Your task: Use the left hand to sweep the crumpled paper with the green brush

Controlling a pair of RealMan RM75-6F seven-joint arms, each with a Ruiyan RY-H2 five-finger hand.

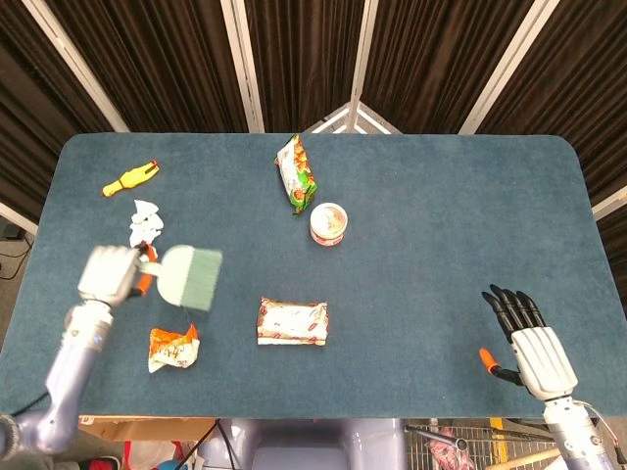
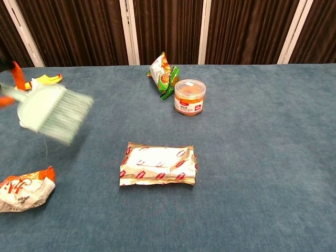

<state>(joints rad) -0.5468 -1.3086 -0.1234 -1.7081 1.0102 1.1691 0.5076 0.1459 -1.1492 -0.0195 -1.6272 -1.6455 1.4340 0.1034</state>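
At about nine o'clock on the table (image 1: 441, 186), the left hand (image 1: 110, 275) grips the handle of the green brush (image 1: 189, 277), fingers wrapped around it; the brush head is blurred and points toward three o'clock, with its bristles on that side. The crumpled paper (image 1: 145, 221) lies just beyond the hand toward twelve o'clock, apart from the bristles, and a yellow toy (image 1: 129, 179) sits farther out the same way. At six o'clock from the brush lies an orange snack bag (image 1: 173, 348). Near the table's middle rests a flat wrapped packet (image 1: 292, 322), with a small lidded cup (image 1: 328, 223) and a green chip bag (image 1: 296, 173) toward twelve o'clock of it. At about four o'clock, the right hand (image 1: 529, 345) rests empty, fingers straight and spread.
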